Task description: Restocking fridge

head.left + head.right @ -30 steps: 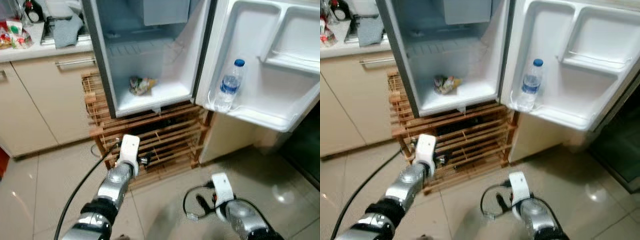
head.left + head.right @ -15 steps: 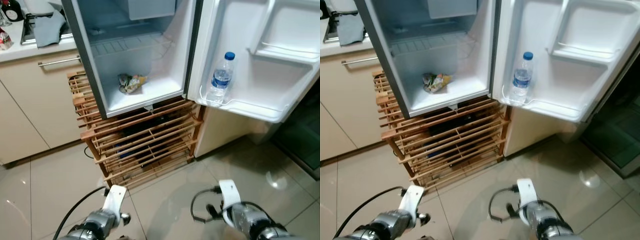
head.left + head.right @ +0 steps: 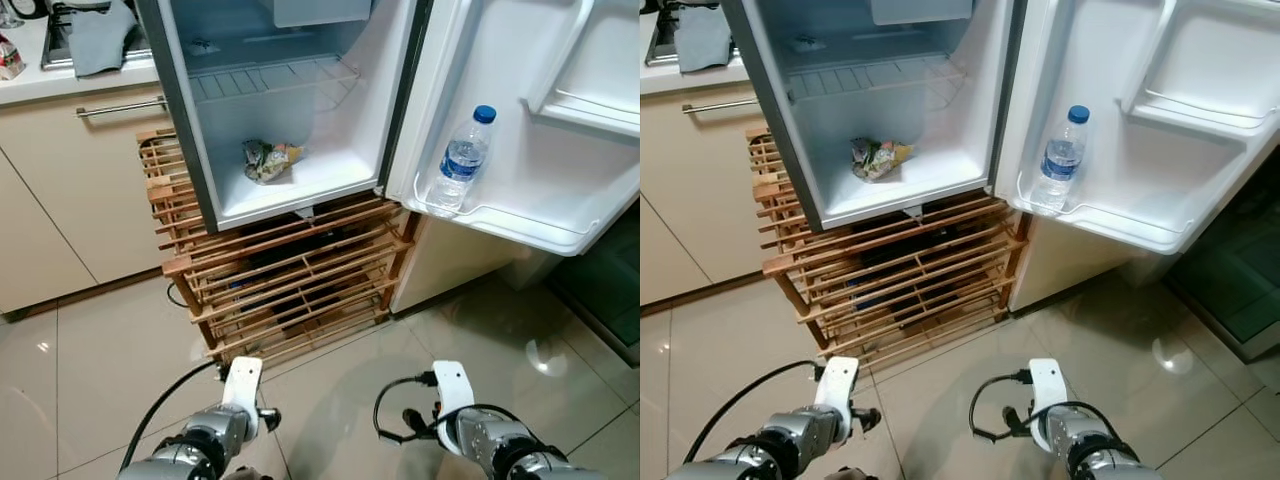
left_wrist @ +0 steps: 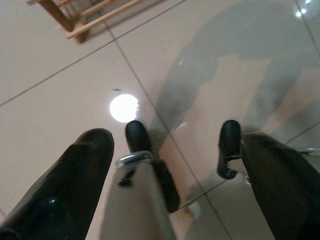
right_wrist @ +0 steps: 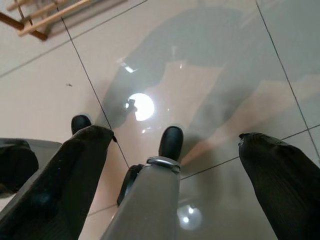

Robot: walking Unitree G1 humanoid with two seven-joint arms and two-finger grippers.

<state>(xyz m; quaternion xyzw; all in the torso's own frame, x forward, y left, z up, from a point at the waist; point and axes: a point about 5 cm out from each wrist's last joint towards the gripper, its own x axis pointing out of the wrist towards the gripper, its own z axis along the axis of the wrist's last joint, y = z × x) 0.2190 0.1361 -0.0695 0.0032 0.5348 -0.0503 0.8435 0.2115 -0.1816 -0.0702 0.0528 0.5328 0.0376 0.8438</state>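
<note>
From my head camera, the fridge (image 3: 300, 100) stands open ahead, well above and apart from my jaws. A bottle (image 3: 460, 160) stands upright in the door shelf (image 3: 520, 225), cap up; a crumpled packet (image 3: 268, 160) lies on the fridge floor. A wooden rack (image 3: 290, 280) sits beneath. My left gripper (image 4: 175, 165) hangs low over floor tiles, jaws apart and empty. My right gripper (image 5: 175, 170) likewise, jaws apart, holding nothing.

A slatted wooden rack (image 3: 290, 280) is standing on glossy beige floor tiles (image 3: 90, 380). Beside it, a grey cloth (image 3: 100, 35) is lying on the counter above cream cabinets (image 3: 80, 200).
</note>
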